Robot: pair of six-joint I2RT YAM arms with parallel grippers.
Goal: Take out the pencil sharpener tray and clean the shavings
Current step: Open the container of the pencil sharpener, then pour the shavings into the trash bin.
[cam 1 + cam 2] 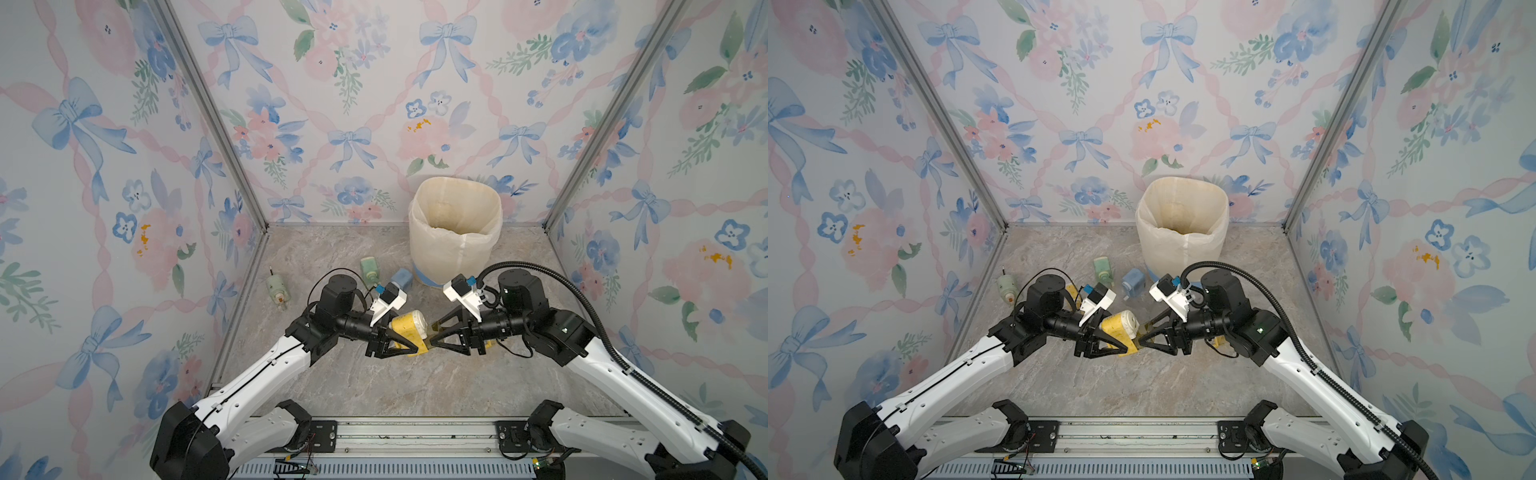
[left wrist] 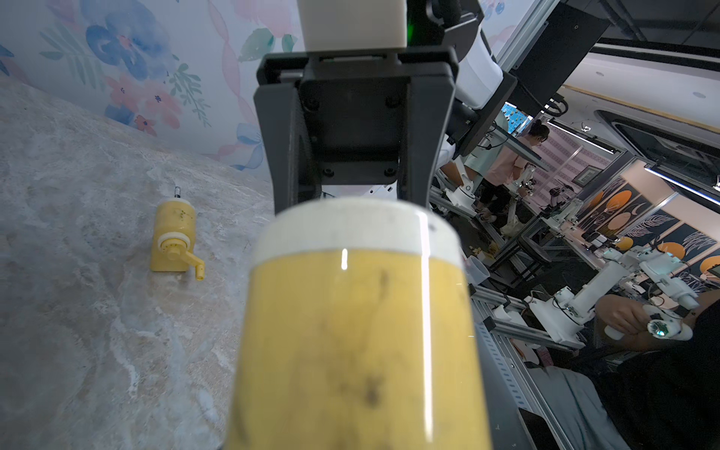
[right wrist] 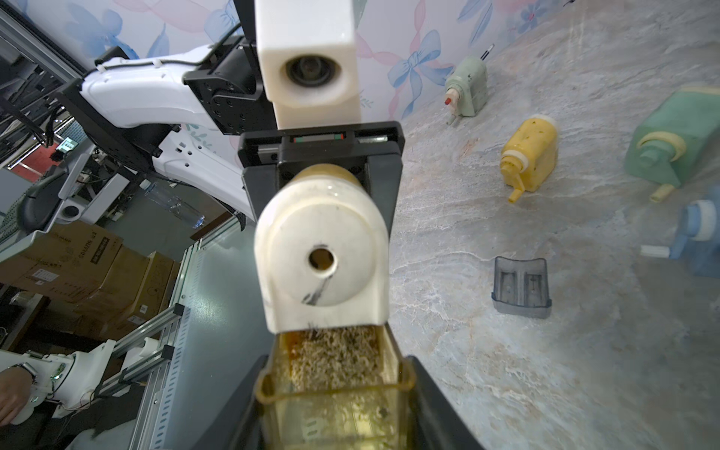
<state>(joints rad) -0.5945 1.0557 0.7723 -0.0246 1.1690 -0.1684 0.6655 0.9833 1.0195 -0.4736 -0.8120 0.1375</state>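
Yellow sharpener is mid-surface between the two arms. It lies horizontal with its white front cap facing right, and the body is scuffed with dark marks. Left pincer is clamped on the body from the left. It's clear of the surface.

Tray is translucent yellow and sticks partly out below the cap toward the right arm. Brown shavings fill the exposed part. Right pincer is narrow, fingers pressed on both tray side walls.

Around:
- Bin with pale liner stands far centre-right at the back wall, well apart from the tray.
- Blue sharpener is just left of the bin's base, on the far side of the held one.
- Green sharpener is left of the blue one.
- Second green sharpener is at the left wall.
- Spare yellow sharpener lies beyond the left arm, mostly covered by it in both top views.
- Another yellow sharpener is likewise tucked behind the right arm.
- Smoky grey tray lies loose near the blue sharpener.
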